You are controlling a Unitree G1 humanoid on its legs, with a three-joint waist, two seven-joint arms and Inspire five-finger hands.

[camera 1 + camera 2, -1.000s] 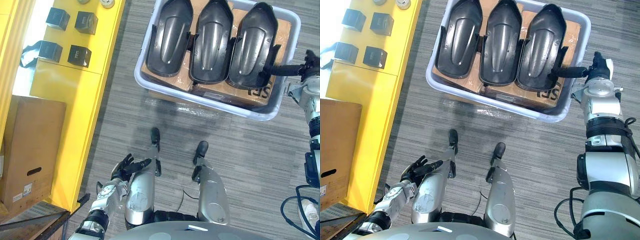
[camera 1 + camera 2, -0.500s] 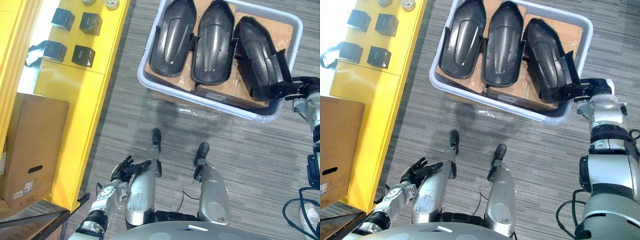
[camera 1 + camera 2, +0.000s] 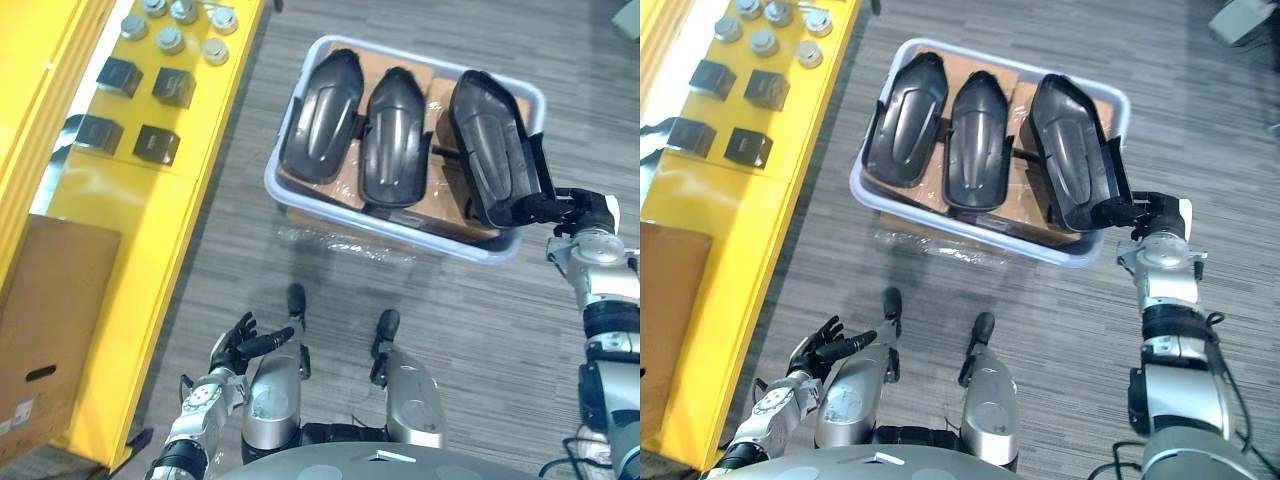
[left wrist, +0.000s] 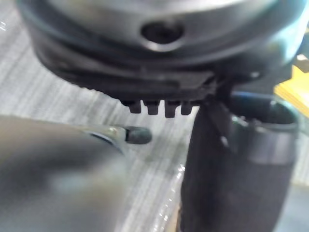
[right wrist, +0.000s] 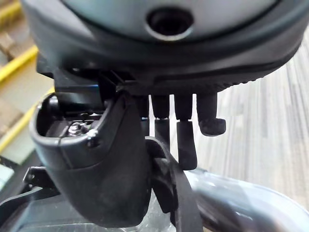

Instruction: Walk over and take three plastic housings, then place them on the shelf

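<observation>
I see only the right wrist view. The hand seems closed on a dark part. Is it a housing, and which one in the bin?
Observer: Yes. The right hand grips the near end of the rightmost housing, which is tilted over the bin.
Operator: How many others are in it?
Observer: Two lie flat on cardboard: the left housing and the middle housing.
Operator: And the left hand?
Observer: The left hand hangs low at the robot's left side, fingers relaxed, holding nothing.
</observation>
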